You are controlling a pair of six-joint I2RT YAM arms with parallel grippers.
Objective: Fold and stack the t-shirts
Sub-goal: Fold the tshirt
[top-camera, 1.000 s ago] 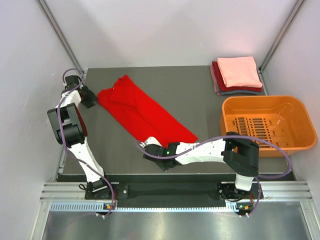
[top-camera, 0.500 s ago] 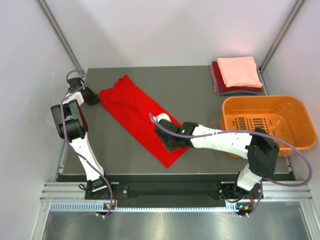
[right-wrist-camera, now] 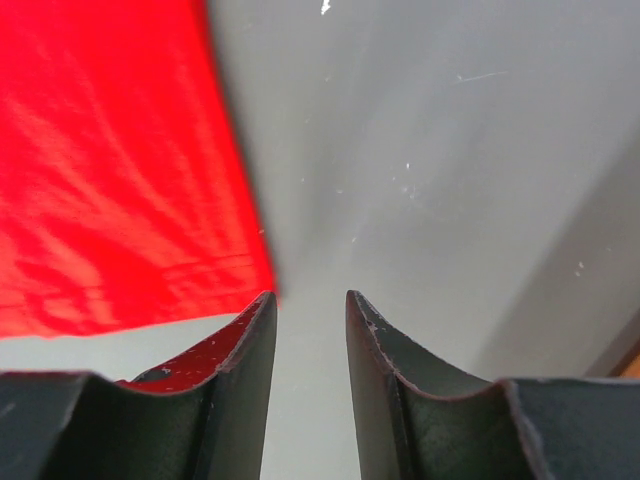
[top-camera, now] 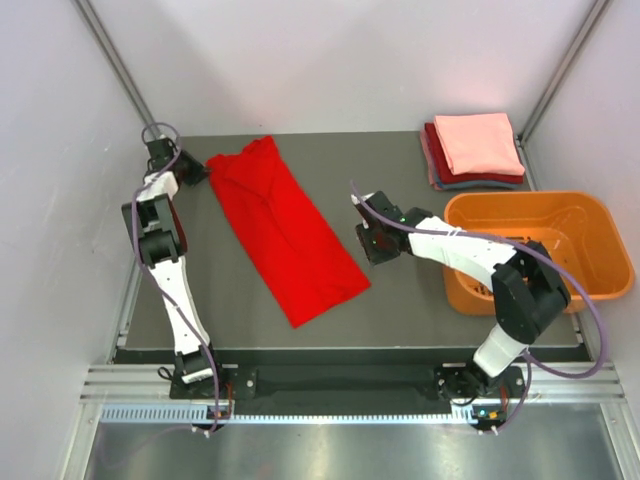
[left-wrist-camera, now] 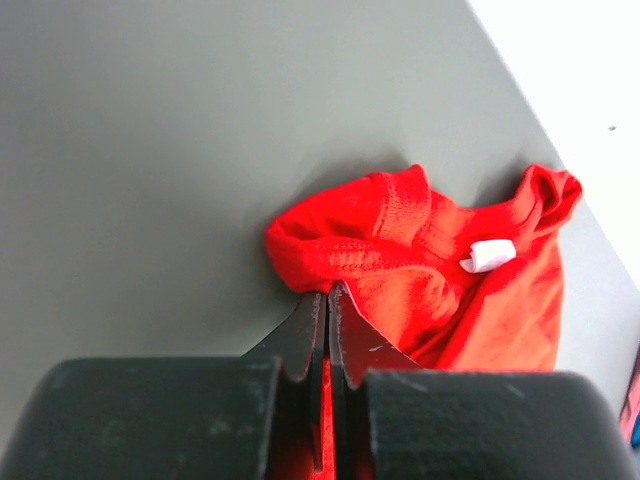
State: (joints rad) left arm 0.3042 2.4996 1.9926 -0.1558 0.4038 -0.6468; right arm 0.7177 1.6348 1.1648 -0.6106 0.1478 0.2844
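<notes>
The red t-shirt (top-camera: 285, 235) lies as a long strip from the eleven o'clock corner of the table (top-camera: 400, 180) toward its centre, seemingly folded lengthwise but not yet squared. The left gripper (left-wrist-camera: 327, 295) is clenched on its collar end, and the right gripper (right-wrist-camera: 310, 300) hangs parted and empty at the shirt's three o'clock. Three folded t-shirts (top-camera: 478, 148) sit stacked at one o'clock, so cross-folds and stacking remain.

I'm getting bright, even light from overhead; the counter (top-camera: 400, 170) reads flat grey. In my left wrist view the red t-shirt (left-wrist-camera: 420, 270) is sharp and throws a soft shadow to its left. In the right wrist view the cloth looks blurred, and the right hand (right-wrist-camera: 310, 300) is dark up close.
</notes>
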